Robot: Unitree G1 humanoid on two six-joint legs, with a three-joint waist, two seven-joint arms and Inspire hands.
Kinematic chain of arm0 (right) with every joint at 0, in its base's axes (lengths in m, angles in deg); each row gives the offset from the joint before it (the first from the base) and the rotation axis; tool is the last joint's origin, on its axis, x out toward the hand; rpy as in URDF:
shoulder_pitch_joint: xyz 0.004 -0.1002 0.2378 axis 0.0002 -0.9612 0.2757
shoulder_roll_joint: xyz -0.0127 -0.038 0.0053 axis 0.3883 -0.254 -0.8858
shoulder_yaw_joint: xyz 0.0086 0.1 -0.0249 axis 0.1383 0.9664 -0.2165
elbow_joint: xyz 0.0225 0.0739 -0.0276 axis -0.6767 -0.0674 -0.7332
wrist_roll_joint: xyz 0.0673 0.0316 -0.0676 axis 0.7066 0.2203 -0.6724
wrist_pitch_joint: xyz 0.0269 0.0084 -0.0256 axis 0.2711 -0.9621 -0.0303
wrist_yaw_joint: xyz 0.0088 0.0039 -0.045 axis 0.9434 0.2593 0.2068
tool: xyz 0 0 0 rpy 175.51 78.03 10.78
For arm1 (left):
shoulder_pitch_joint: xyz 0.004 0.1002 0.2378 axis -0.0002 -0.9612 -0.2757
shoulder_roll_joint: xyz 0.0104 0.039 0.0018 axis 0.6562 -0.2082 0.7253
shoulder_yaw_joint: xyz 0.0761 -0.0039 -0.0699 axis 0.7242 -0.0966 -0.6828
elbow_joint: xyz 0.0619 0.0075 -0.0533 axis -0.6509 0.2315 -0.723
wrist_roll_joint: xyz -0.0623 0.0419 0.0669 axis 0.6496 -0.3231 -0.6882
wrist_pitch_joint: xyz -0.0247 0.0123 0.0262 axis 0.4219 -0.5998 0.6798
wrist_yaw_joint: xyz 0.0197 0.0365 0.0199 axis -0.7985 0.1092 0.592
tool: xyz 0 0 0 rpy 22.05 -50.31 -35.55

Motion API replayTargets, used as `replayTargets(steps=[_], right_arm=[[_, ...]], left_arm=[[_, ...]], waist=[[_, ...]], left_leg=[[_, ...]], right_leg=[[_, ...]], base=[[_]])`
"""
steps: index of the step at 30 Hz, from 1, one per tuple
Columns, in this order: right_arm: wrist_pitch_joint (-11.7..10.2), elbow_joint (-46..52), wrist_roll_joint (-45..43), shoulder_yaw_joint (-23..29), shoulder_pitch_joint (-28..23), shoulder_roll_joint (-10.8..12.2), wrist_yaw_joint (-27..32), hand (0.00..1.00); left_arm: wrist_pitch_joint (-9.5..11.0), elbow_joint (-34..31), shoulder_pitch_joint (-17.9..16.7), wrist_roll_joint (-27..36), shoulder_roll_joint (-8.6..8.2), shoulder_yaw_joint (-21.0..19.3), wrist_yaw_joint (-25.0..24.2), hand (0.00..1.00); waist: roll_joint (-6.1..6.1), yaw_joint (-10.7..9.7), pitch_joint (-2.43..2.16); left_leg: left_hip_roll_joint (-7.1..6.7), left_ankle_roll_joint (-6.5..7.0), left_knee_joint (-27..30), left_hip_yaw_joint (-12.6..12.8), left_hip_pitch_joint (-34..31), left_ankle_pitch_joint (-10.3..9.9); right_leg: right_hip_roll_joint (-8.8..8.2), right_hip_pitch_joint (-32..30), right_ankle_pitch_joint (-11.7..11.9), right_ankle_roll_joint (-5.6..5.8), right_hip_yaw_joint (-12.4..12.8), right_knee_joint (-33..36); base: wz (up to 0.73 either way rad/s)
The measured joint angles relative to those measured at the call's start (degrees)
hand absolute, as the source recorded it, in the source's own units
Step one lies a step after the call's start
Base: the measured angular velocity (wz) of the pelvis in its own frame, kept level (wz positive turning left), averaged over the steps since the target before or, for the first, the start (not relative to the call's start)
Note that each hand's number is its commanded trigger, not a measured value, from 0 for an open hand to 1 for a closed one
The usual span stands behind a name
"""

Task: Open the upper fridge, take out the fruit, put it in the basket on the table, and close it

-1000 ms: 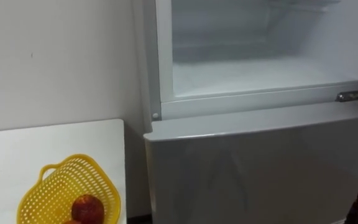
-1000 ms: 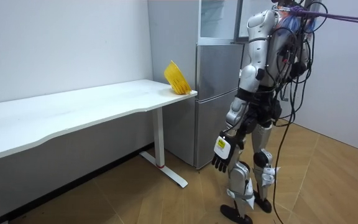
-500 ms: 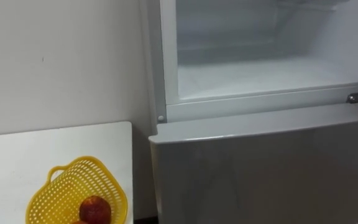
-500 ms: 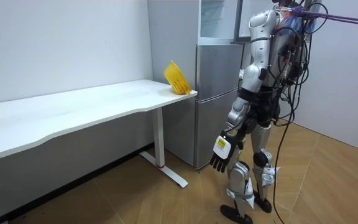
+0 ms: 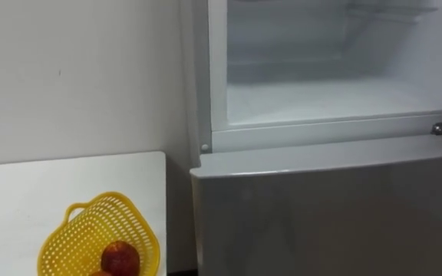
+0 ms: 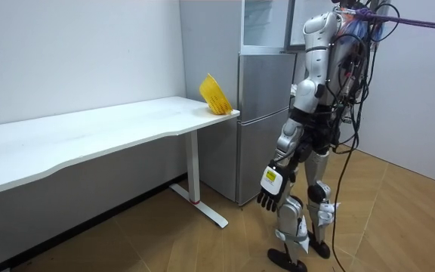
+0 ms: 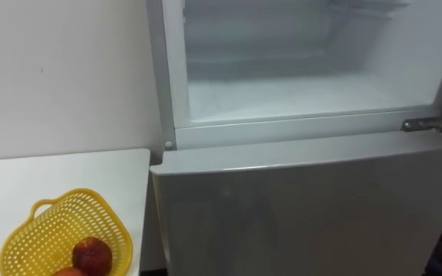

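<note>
Beside table (image 5: 21,184), fridge (image 5: 321,207) being faced by robot; upper compartment (image 5: 336,96) being shown open and bare. Fruit (image 5: 120,257) being carried in basket (image 5: 75,234) on table. Left hand (image 6: 270,189) being hung relaxed at thigh, grasping nothing. Retrieval judged done; compartment not yet being closed.

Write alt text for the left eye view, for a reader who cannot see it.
The upper fridge compartment stands open, its visible white floor bare, above the shut grey lower door. At lower left, a yellow basket holding red fruit sits on a white table.
</note>
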Motion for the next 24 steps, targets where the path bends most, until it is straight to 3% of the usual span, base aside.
replayTargets(steps=[4, 7, 9, 10, 12, 15, 20, 24], right_arm=[[2.2, -2.45, 11.96, 5.08, -0.05, 0.17, -0.47, 0.0], [3.24, -2.84, 25.16, 12.31, -0.49, 0.13, -0.37, 0.0], [4.58, -1.26, 37.78, 21.05, -0.45, -0.03, 1.05, 0.0], [4.68, -0.28, 40.4, 22.77, -0.46, -0.19, 1.48, 0.0], [4.39, 3.58, 49.42, 29.2, -0.09, -1.03, 2.53, 0.0], [4.08, 7.3, 58.01, 33.84, 0.7, -3.03, 4.35, 0.0], [2.55, 18.2, 62.06, 39.37, 2.67, -6.0, 8.24, 0.0], [-0.36, 28.09, 63.2, 42.62, 3.2, -7.16, 12.49, 0.0]], left_arm=[[-0.67, -0.17, -0.29, 0.02, -0.41, -2.39, 0.02, 0.0], [-0.67, -0.19, -1.13, 0.11, -0.74, -6.49, -0.18, 0.0], [-0.63, -1.05, -1.7, 0.09, -0.77, -10.24, -0.12, 0.0], [-0.62, -1.06, -1.71, 0.1, -0.77, -11.05, -0.01, 0.0], [-0.39, -1.63, -1.85, 0.26, -0.81, -14.0, 0.55, 0.0], [0.32, -4.25, -1.92, 1.21, -0.82, -16.09, 1.02, 0.0], [0.74, -6.33, -1.92, 2.26, -0.74, -17.83, 1.02, 0.0], [0.79, -8.57, -2.49, 2.21, -0.72, -18.44, 1.31, 0.0]], waist=[[-0.13, -0.95, 0.04], [-0.2, -1.78, -0.01], [-0.63, -3.43, -0.19], [-0.6, -3.74, -0.17], [-0.57, -5.04, -0.15], [-1.16, -5.65, -0.19], [-1.65, -6.77, -0.28], [-2.06, -6.74, -0.28]], left_leg=[[-0.54, -0.01, 0.01, -0.79, 0.34, -0.04], [-0.54, -0.03, 0.04, -0.88, 0.28, -0.06], [-0.54, -0.04, 0.64, -0.96, 0.19, -0.12], [-0.54, -0.04, 0.64, -0.96, 0.21, -0.12], [-0.57, -0.04, 0.35, -0.74, 0.56, -0.12], [-0.83, -0.03, -0.27, -0.85, 1.03, -0.1], [-0.97, 0.05, -0.34, -0.49, 0.79, -0.07], [-0.89, 0.02, -0.25, -0.49, 0.13, -0.05]], right_leg=[[-0.15, 0.63, -0.48, 0.11, -0.7, 0.09], [-0.21, 0.47, -0.69, 0.06, -0.76, 0.07], [-0.23, 0.72, -0.76, 0.05, -0.74, 0.38], [-0.23, 0.69, -0.76, 0.05, -0.71, 0.48], [-0.25, 0.62, -0.81, 0.09, -0.49, 0.44], [-0.6, 0.47, -1.58, 0.27, -0.67, 1.17], [-0.71, -0.3, -1.44, 0.34, -0.51, 1.79], [-0.72, -1.08, -1.45, 0.32, -0.6, 2.21]], base=[[0.11], [0.01], [0.0], [0.0], [-0.04], [0.0], [-0.03], [0.0]])
